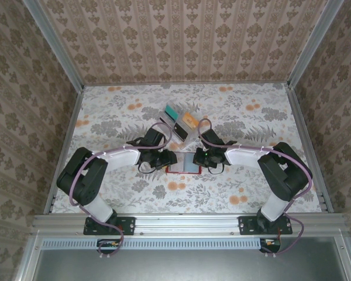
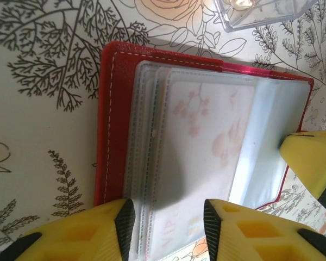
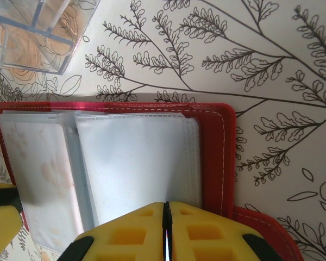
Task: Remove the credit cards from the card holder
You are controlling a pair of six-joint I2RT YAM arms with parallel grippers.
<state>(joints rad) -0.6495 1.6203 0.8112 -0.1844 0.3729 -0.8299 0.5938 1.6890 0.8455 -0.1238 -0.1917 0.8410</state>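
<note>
Card holder point(image 1: 182, 164) open flat just beside clear rack point(image 1: 181, 130), pinned by pressed-together right gripper point(image 3: 166, 209), probably against sliding; left gripper point(image 2: 165, 217) jaws apart astride sleeved credit cards point(image 2: 206, 141), clamping nothing yet.

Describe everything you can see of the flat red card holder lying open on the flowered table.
The flat red leather-look card holder lies open on the flowered table cover, between the two arms. White stitching runs along its rim. Inside, frosted clear plastic sleeves fan out; one holds a pale card with a faint pink print. The left gripper, open, straddles the sleeves' edge; the shut right gripper appears to press on the opposite page.
</note>
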